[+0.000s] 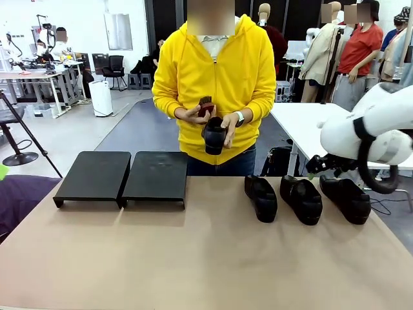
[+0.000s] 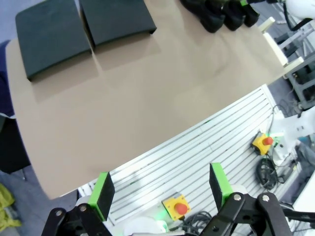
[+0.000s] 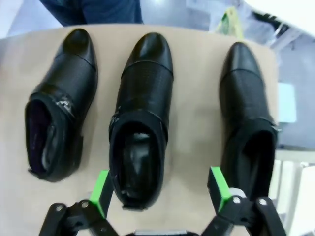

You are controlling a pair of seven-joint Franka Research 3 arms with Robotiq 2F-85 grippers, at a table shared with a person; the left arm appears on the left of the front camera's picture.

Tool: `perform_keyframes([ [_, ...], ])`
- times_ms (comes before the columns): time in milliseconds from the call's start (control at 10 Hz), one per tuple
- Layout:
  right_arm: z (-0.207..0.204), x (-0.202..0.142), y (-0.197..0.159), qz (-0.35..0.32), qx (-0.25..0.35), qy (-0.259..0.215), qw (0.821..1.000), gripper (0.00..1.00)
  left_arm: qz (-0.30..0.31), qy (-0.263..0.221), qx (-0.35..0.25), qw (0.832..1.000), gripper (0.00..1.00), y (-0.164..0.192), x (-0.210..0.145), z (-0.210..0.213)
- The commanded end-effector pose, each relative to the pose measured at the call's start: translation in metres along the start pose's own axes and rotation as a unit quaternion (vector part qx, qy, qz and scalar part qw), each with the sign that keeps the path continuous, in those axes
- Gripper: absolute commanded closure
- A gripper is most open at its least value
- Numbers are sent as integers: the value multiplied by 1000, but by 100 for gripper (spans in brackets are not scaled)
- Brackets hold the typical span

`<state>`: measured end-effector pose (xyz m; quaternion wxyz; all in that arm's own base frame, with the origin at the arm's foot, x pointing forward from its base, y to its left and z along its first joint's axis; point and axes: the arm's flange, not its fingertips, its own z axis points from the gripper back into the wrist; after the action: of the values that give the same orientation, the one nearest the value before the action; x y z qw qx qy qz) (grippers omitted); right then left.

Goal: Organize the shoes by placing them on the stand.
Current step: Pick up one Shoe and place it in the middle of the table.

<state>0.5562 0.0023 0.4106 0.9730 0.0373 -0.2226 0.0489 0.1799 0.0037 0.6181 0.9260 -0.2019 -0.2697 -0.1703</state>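
**A:** Entry, with the stand [image 1: 157,175] as our landmark. Where is everything?

**B:** Both of its sections are bare. Three shoes [image 1: 301,199] sit in a row on the table [image 1: 206,265], well apart from the stand, to the robot's right of it. The fourth shoe [image 1: 214,134] is in the person's hands [image 1: 229,121], beyond the stand's right section and above it.

**A:** Pincers?

**B:** The right gripper [image 3: 160,187] hangs over the row with its jaws spread, holding nothing. The left gripper [image 2: 161,189] is likewise spread and empty, well back from the stand, past the table's near edge.

**A:** Risks we log?

**B:** The shoes lie close together. In the right wrist view one finger [image 3: 102,189] sits beside the middle shoe [image 3: 142,98]. The other is over the gap next to the shoe farthest from the stand [image 3: 246,113]. We judge a straight descent could land on a neighbour or shove it. The leather is shiny, so a grip across the heel opening may slip or let the toe droop. The carry toward the stand would also pass in front of the person's hands.

**A:** Orientation?

**B:** All three toes point toward the person and the heels toward the robot. The long axes are near parallel and run roughly square to the stand's front edge. The held shoe hangs about upright. We think it is toe down, but we cannot be sure.
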Motion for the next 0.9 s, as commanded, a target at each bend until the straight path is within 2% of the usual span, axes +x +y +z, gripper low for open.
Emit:
perform_keyframes([
  [0,20,-10,-1,6,-6,-3,1000,0,-5,-1,-11,1000,0,1,0,1],
  [100,20,-10,-1,6,-6,-3,1000,0,-5,-1,-11,1000,0,1,0,1],
  [200,-3,2,1,1,0,1,1000,0,-5,-1,-11,1000,0,1,0,1],
  [300,-22,15,-3,11,-14,39,999,0,-5,-1,-11,1000,0,1,0,1],
  [500,-46,32,-10,22,-1,53,998,0,-5,-1,-11,1000,0,1,0,1],
  [800,-79,39,-13,19,1,96,995,0,-5,-1,-11,1000,0,1,0,1],
])
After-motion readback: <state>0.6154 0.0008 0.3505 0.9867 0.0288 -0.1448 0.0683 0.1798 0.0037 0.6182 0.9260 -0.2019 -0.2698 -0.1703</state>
